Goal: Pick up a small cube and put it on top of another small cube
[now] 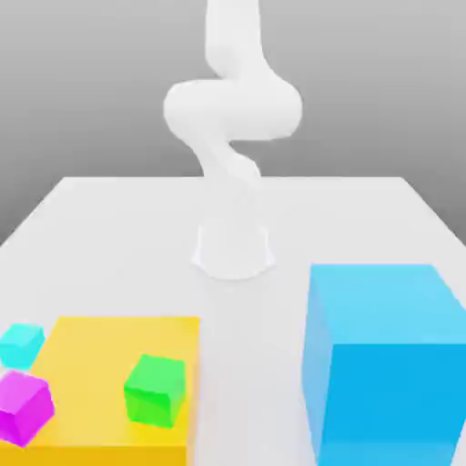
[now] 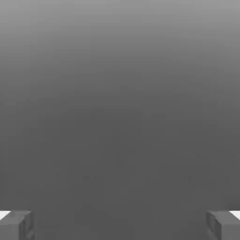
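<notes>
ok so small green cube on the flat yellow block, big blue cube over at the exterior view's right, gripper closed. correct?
Gripper is wrong: the hand view shows the gripper open, its two fingers wide apart with nothing between them. The rest holds.

bright, even light over the pale flat tabletop, white jointed robot arm washed out nearly to its background, large blue cube lighter on top than on its front, hand view dim grey, brightening toward one edge
</notes>
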### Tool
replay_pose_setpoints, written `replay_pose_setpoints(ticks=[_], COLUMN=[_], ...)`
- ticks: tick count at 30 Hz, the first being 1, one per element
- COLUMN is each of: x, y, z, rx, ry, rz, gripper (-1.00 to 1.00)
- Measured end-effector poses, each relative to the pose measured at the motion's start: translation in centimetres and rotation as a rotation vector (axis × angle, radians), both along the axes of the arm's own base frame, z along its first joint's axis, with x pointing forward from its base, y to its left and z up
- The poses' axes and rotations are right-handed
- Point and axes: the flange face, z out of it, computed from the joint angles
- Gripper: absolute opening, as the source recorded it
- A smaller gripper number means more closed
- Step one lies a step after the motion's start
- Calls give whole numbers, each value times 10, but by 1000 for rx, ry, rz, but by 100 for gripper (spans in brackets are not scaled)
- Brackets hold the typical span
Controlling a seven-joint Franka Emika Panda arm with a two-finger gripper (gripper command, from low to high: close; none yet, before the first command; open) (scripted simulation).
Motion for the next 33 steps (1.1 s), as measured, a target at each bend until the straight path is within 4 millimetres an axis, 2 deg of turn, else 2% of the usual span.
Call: replay_pose_setpoints(ticks=[2, 5, 7, 10, 13, 16, 20, 24, 29, 30, 33], x=[23, 46, 54, 56, 46, 26, -27, -72, -83, -84, -83], y=[-29, -74, -105, -152, -197, -237, -291, -308, -312, -311, -312], z=[-36, -91, -129, -188, -248, -308, -387, -461, -525, -535, -535], rx=[50, 124, 172, 246, 320, 395, 502, 590, 608, 608, 608], ry=[57, 133, 181, 247, 310, 369, 435, 508, 523, 523, 522], rz=[-118, -291, -407, -585, -765, -948, -1226, -1441, -1491, -1492, -1492], gripper=[0, 0, 0, 0, 0, 0, 0, 0, 0, -100, -100])
